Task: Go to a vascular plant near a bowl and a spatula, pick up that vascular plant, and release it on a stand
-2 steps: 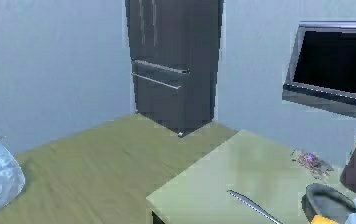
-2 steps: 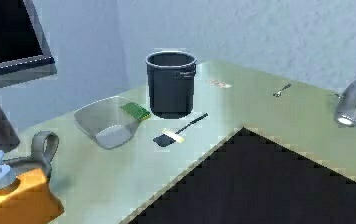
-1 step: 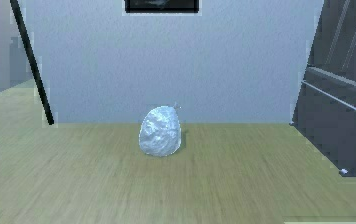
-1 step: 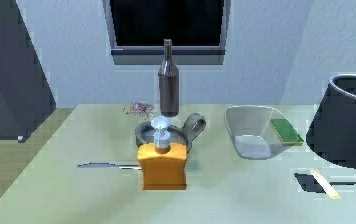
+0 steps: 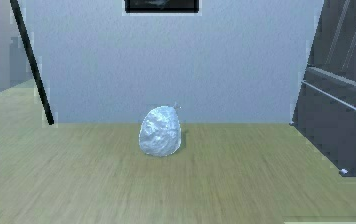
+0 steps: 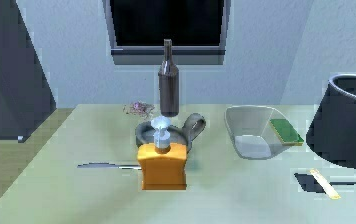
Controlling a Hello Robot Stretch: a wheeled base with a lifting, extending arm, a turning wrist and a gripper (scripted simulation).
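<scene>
Forward view: a pale crumpled lump (image 5: pixel 160 132), whitish-blue, sits near the middle of a wood-grain surface (image 5: pixel 76 180), in front of a grey-blue wall. A thin dark rod (image 5: pixel 32 62) slants across the upper left. A dark framed picture (image 5: pixel 161 5) is cut by the top edge, and a dark cabinet (image 5: pixel 336 95) stands at the right. Arm side view: a pale countertop (image 6: pixel 66 195) runs below a dark window (image 6: pixel 166 25). A tall dark bottle (image 6: pixel 167 75) stands upright at centre. Just in front of it is a grey round pot (image 6: pixel 146 133) with a looped handle on its right. In front of that is an orange block-shaped container (image 6: pixel 163 168) with a pale cap; it overlaps the pot, and I cannot tell whether they touch. A thin grey utensil (image 6: pixel 104 166), knife-like, lies flat just left of the container. A small pinkish thing (image 6: pixel 138 107) lies left of the bottle, too small to name. Right of the pot, apart from it, is a pale shallow bowl (image 6: pixel 251 135) with a green sponge-like block (image 6: pixel 284 130) at its right rim. A large dark tapering vessel (image 6: pixel 346 120) stands at the right edge; whether it is the vascular plant's pot cannot be told. A dark flat item with a yellowish strip (image 6: pixel 319 183) lies in front of it. The arm's pose, and whether the gripper is spread or pressed together, cannot be told.
</scene>
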